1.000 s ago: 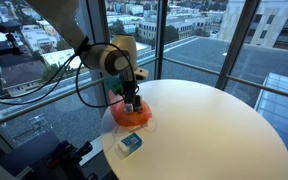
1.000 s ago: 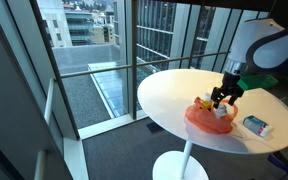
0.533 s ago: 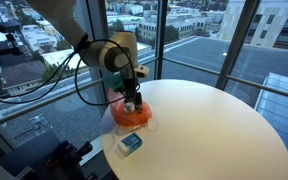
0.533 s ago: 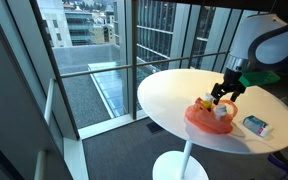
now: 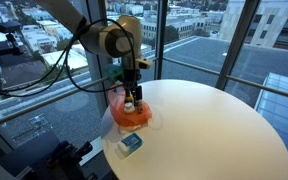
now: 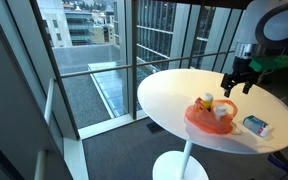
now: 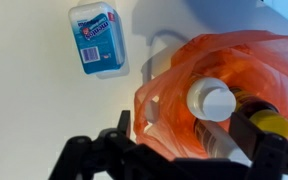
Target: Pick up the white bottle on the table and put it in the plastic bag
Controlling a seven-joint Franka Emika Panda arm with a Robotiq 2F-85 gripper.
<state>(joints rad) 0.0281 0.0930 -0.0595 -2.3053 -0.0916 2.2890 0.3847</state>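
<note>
An orange plastic bag (image 7: 179, 95) lies open on the round white table (image 5: 214, 125), near its edge. It shows in both exterior views (image 5: 132, 115) (image 6: 209, 117). Inside it stands a bottle with a white cap (image 7: 212, 101), next to a dark bottle with a yellow cap (image 7: 269, 123). The white top also shows in an exterior view (image 6: 206, 99). My gripper (image 7: 184, 140) hangs above the bag, open and empty, with its fingers spread to either side of the bottles. In the second exterior view the gripper (image 5: 134, 82) (image 6: 232, 86) is clear of the bag.
A flat pack with a blue label (image 7: 99, 38) lies on the table beside the bag, also seen in both exterior views (image 5: 130, 144) (image 6: 255, 125). The table edge runs close behind the bag. Glass walls surround the table.
My gripper has risen from down in the bag to above it. The white-capped bottle stays in the bag.
</note>
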